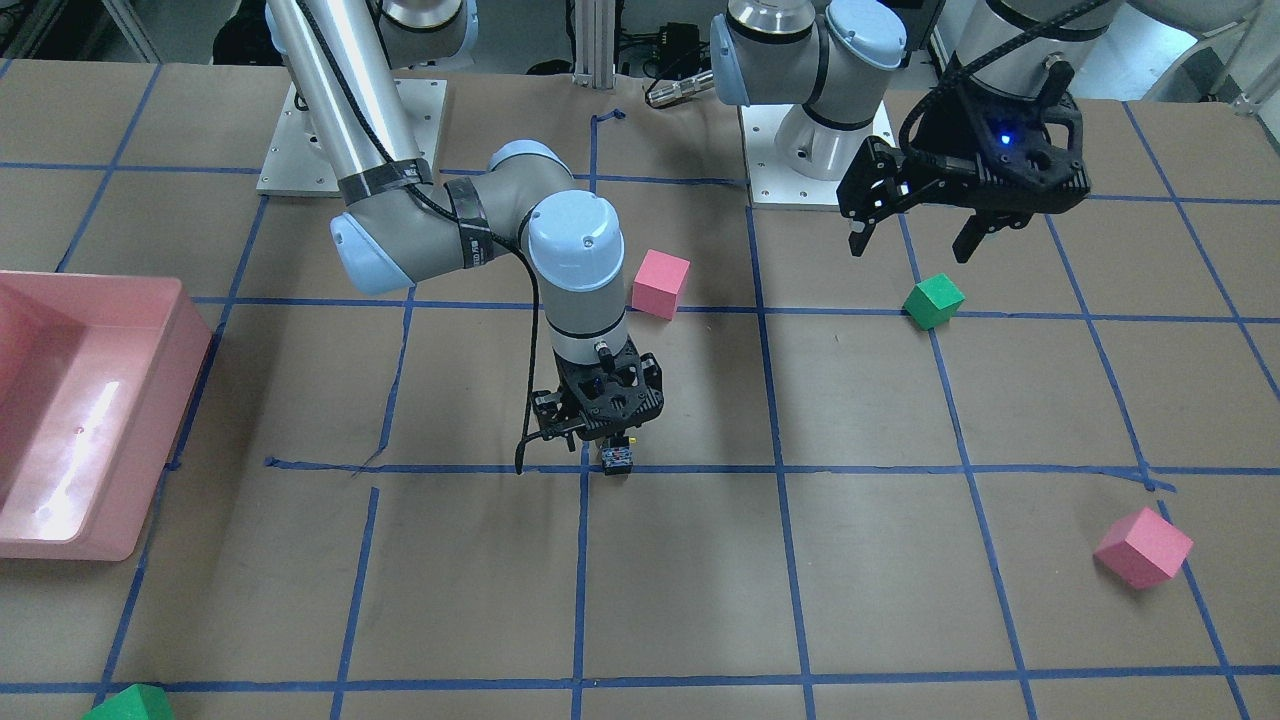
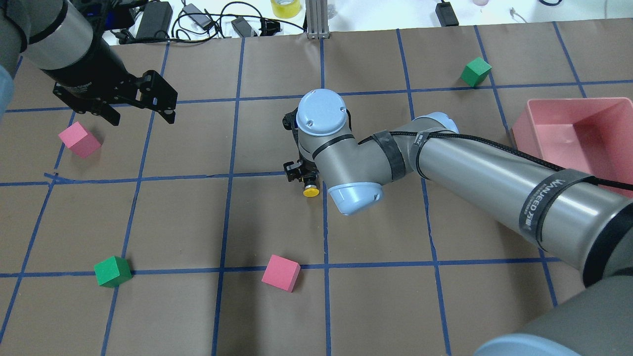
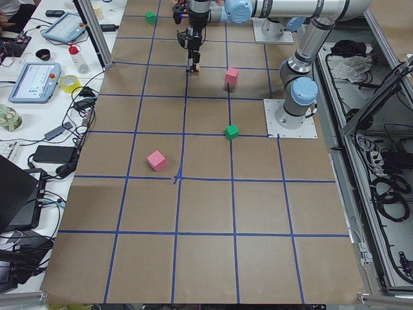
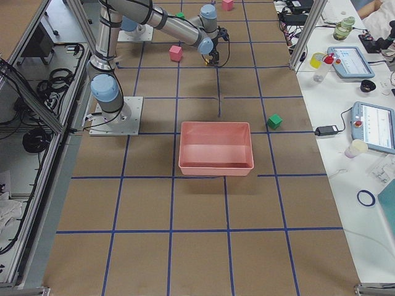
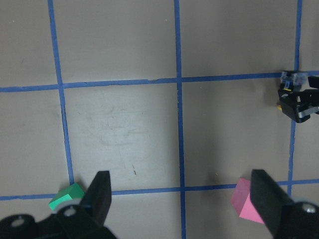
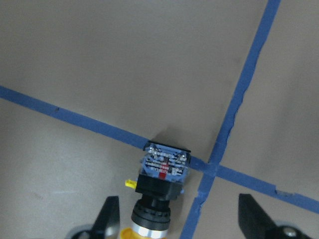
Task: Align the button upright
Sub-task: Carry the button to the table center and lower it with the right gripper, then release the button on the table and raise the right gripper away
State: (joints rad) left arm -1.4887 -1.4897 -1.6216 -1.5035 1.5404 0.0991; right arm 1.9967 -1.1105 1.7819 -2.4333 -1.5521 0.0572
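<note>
The button point(image 6: 163, 169) lies on its side on a blue tape crossing. Its blue-grey base faces away from the robot and its yellow cap point(image 2: 310, 192) points toward the robot. My right gripper point(image 6: 179, 203) hangs straight over it, open. Its fingers point(image 6: 108, 215) stand wide on either side and touch nothing. In the front-facing view the button point(image 1: 618, 459) shows just below that gripper point(image 1: 603, 432). My left gripper point(image 1: 910, 240) hovers open and empty, high above the table near a green cube point(image 1: 933, 301). The left wrist view shows its fingers point(image 5: 99, 191) spread.
A pink bin point(image 2: 573, 102) stands at the robot's right. One pink cube point(image 1: 660, 283) sits close behind the right gripper, another pink cube point(image 1: 1143, 546) lies toward the operators' side. A second green cube point(image 1: 130, 703) lies at the table's front edge. Desks with equipment line the far side.
</note>
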